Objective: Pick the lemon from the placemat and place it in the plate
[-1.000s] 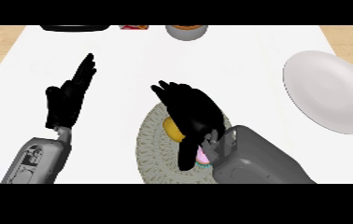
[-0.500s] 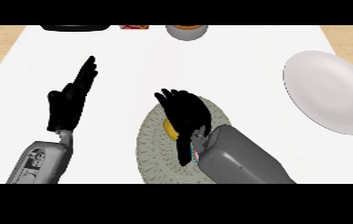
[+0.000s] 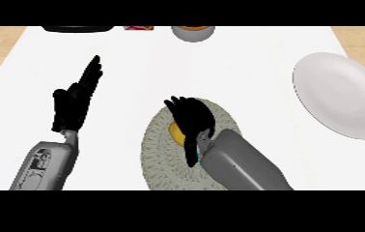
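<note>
I see the lemon [image 3: 175, 132] on the round woven placemat [image 3: 158, 154], near its middle, approx. half hidden under my right hand [image 3: 192, 120]. The hand's fingers are still stretched out, open, beside and above the fruit, so I do not count it as held.

The lemon is prob. light, stiff and smooth-skinned, and it will roll easily. I would take it across the widest part, thumb on one side and fingers on the opposite side, not at the tips.

The plate [image 3: 335, 94] is well apart, at the desk's [image 3: 228, 66] right edge. My left hand [image 3: 75, 103] rests open at the left, fingers straight.
</note>
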Robot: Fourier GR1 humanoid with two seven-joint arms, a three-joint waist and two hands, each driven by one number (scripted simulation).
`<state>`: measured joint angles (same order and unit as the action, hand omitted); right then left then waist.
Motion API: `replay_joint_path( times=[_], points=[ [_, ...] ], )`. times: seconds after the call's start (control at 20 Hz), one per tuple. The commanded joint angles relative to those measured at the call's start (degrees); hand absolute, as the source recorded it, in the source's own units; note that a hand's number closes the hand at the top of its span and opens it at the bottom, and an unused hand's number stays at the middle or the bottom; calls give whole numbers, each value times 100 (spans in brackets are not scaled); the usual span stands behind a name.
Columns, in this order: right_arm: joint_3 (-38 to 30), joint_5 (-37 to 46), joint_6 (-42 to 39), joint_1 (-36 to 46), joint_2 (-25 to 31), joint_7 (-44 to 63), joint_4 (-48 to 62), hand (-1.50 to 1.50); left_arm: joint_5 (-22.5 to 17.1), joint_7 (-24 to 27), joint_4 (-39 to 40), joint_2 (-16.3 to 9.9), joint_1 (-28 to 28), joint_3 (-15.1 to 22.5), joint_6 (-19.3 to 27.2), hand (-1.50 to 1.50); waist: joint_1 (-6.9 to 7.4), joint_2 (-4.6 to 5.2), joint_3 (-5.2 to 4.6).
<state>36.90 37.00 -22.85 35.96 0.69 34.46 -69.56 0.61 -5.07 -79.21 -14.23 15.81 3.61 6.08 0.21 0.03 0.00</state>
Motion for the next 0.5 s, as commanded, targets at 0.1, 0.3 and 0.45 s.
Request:
replay_joint_path(
  times=[0.1,0.3,0.45],
  points=[
    [-196,309,-200,-405,168,-370,-116,-150,302,374,222,275,-140,14,64,0,-24,-5,0],
    [-133,493,406,11,-66,-681,520,150,133,127,224,29,89,-298,-295,0,8,3,0],
    [-180,967,960,-229,85,-1377,845,150,72,-54,120,-37,222,-409,-347,0,-6,4,1]
  ],
)
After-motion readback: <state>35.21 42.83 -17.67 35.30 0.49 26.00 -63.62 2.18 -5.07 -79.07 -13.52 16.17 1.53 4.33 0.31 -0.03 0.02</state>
